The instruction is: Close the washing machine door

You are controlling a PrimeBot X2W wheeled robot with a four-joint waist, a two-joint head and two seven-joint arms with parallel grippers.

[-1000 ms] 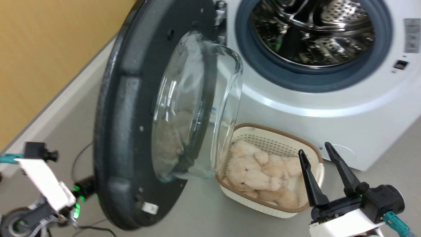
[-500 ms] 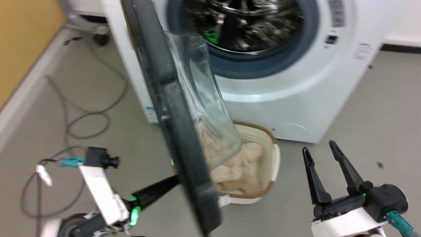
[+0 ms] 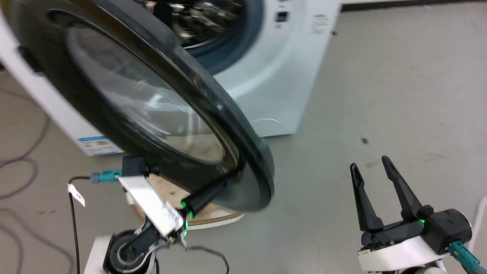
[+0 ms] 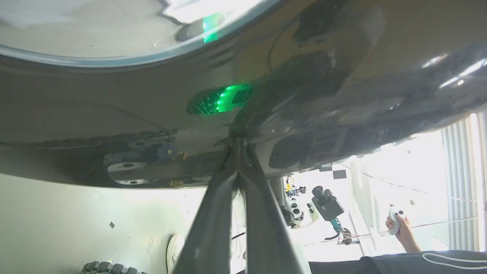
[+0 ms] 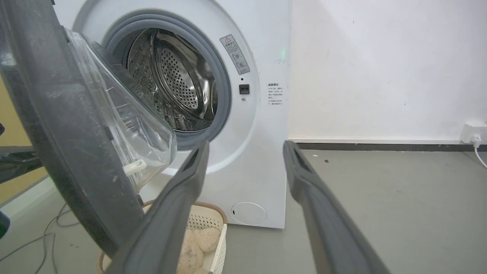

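In the head view, the washing machine door point(image 3: 152, 114) is seen half open, swung out from the washing machine point(image 3: 274, 68) at the far left, with its dark outer face turned toward the camera. The left gripper point(image 3: 233, 177) is clenched with nothing between its fingers, and its tips are laid against the door's lower rim. The right gripper point(image 3: 370, 163) is held released at the near right, well apart from the door. A basket point(image 3: 217, 220) is partly hidden beneath the door, and cables point(image 3: 23, 160) are strewn at the left.

In the left wrist view, the tips are seen pressed together on the glossy rim, beside a reflected green light point(image 4: 220, 101). A person's hand point(image 4: 401, 228) and a shoe point(image 4: 174, 247) are made out beyond.

In the right wrist view, the door's glass bowl point(image 5: 129, 121) is seen at the left, before the open drum point(image 5: 179, 83) and grey gasket point(image 5: 224, 99). A plush toy point(image 5: 199, 239) is seen in the basket below.
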